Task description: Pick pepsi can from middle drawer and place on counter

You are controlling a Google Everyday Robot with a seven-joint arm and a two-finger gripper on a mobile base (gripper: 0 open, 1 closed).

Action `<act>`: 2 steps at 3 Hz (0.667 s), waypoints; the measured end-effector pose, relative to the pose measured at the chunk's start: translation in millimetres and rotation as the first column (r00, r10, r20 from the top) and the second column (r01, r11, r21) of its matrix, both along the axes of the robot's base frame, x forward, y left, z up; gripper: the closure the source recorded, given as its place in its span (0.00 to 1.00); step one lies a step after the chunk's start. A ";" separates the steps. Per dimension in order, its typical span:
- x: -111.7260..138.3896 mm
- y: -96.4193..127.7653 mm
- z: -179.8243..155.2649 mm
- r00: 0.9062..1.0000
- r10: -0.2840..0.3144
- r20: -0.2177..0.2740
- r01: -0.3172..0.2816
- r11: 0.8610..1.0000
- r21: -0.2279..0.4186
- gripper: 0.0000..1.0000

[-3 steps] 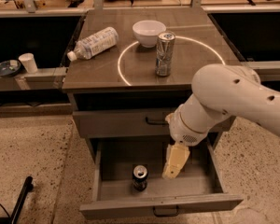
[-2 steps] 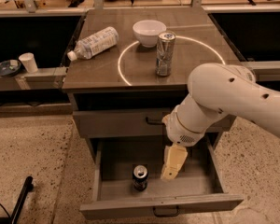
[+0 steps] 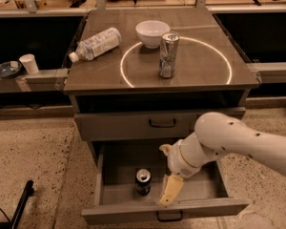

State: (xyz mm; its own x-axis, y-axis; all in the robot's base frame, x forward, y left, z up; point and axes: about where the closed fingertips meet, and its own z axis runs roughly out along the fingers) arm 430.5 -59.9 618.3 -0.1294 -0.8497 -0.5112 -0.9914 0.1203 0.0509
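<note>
Pepsi can (image 3: 143,181) stands upright inside the open middle drawer (image 3: 119,214), toward the front and a little left of centre, its silver top facing up. The robot's gripper (image 3: 170,191) hangs down into the same drawer just to the right of the can and close to the front panel, at the end of a bulky white arm (image 3: 238,140) that reaches in from the right. The gripper is open, and the can sits apart from it, not in its grasp. The drawer above (image 3: 128,126) is closed, its dark handle (image 3: 162,123) showing. On the counter (image 3: 205,75), a thin bright ring (image 3: 122,67) circles a tall slim silver-and-blue can (image 3: 168,55), which stands upright (a white bowl (image 3: 152,33) sits at the ring's far edge). A plastic bottle (image 3: 96,44) lies on its side near the middle of the counter's left edge, outside the ring. On a lower ledge to the left are a small white cup (image 3: 28,63) and a dark dish (image 3: 7,69). The floor (image 3: 28,156) around the cabinet is speckled.
</note>
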 end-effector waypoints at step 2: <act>29.4 31.9 -61.0 0.996 -0.042 0.074 0.032 0.990 0.137 0.13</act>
State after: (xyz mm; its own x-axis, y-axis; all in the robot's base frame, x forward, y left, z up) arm 459.9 -28.0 557.2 -0.1156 -0.7671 -0.6311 -0.9880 0.1540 -0.0063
